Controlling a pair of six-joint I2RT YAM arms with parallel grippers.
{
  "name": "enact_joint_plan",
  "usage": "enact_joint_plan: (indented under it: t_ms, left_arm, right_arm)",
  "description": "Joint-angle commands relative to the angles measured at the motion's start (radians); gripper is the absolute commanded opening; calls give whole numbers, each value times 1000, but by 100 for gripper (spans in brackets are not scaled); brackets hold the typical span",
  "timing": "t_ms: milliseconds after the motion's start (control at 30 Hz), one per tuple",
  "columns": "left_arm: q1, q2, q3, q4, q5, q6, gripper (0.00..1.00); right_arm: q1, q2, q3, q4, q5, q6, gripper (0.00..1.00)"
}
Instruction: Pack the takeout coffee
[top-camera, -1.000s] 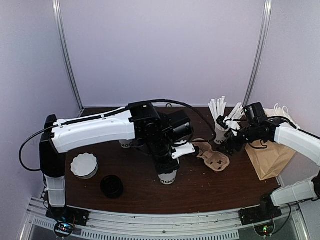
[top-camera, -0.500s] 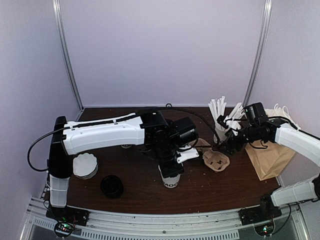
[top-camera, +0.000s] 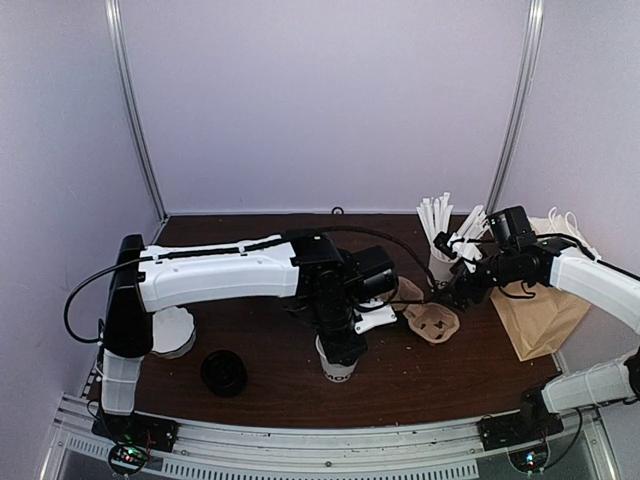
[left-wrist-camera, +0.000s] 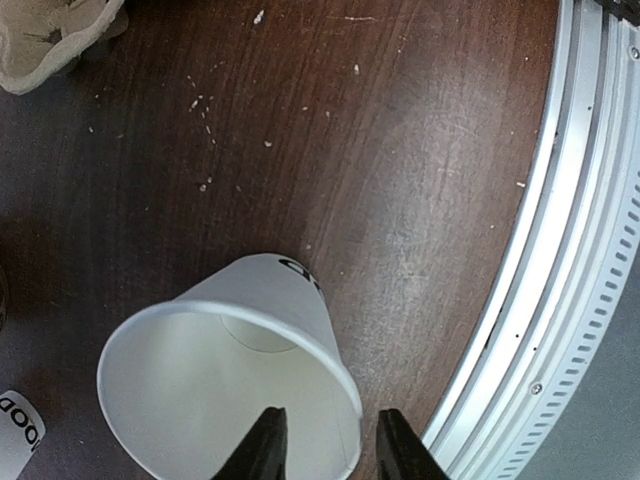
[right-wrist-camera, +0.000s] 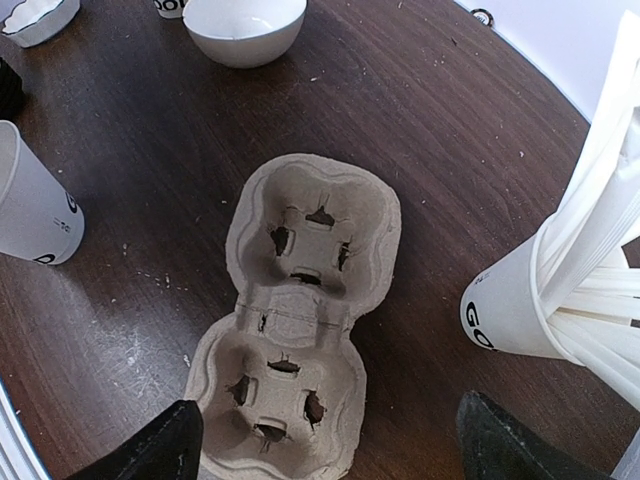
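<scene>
No cup with a black lid shows. A loose black lid (top-camera: 224, 372) lies at the front left. A lidless white cup with black print (top-camera: 338, 368) stands near the table's front edge, also in the left wrist view (left-wrist-camera: 230, 380) and the right wrist view (right-wrist-camera: 35, 205). My left gripper (top-camera: 338, 350) (left-wrist-camera: 330, 445) straddles its rim, one finger inside and one outside, with gaps both sides. My right gripper (top-camera: 455, 290) (right-wrist-camera: 325, 445) is wide open and empty above the brown pulp cup carrier (top-camera: 432, 322) (right-wrist-camera: 300, 310).
A white cup of white sticks (top-camera: 441, 262) (right-wrist-camera: 520, 300) stands right of the carrier. A brown paper bag (top-camera: 540, 315) lies at the far right. A fluted white dish (top-camera: 168, 330) sits front left. A white bowl (right-wrist-camera: 243, 25) lies beyond the carrier. A metal rail (left-wrist-camera: 590, 240) runs close by the lidless cup.
My left arm has moved lower over the table. My right arm has hardly moved.
</scene>
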Motion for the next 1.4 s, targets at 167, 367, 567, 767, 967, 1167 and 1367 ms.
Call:
enact_joint_plan:
  t_ms: [167, 367, 567, 767, 967, 1167, 1367]
  left_arm:
    - [-13, -157, 25, 14, -1, 3, 41]
    - [-8, -356, -42, -28, -179, -54, 48]
    - [6, -452, -215, -209, -351, -350, 48]
    - [22, -589, -502, -206, -370, -528, 46]
    - [31, -638, -747, -71, -250, -590, 49]
    - [32, -600, -811, 32, -188, -551, 53]
    - [60, -553, -827, 81, -170, -517, 47]
  right_arm:
    - [-6, -17, -8, 0, 5, -11, 92]
    - [-6, -18, -9, -1, -7, -18, 92]
    - [-6, -20, -6, -14, -5, -21, 92]
    - [-6, -9, -10, -7, 11, -30, 92]
    - [-6, 3, -7, -14, 3, -26, 92]
    - [-6, -5, -9, -15, 14, -31, 92]
    - [-6, -15, -15, -6, 29, -27, 92]
